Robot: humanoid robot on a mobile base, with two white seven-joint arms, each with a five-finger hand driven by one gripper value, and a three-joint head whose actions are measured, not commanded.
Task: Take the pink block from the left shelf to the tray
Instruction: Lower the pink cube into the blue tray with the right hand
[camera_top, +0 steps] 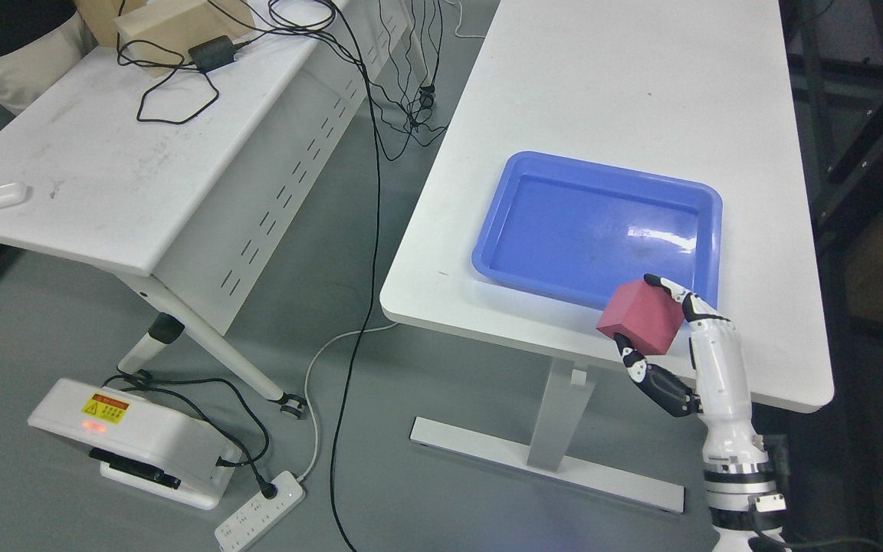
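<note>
Two white tables (625, 92) on grey floor (43, 322), black cables (369, 230) trailing between.

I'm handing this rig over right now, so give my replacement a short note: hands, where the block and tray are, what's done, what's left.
Right hand: shut on the pink block, held at the tray's near right corner, over the table's front edge.
Left hand: not in view.
Blue tray: on the white table, nothing in it.
Done: block picked up and brought to the tray.
Left: move it over the tray's inside, set it down, let go.
</note>
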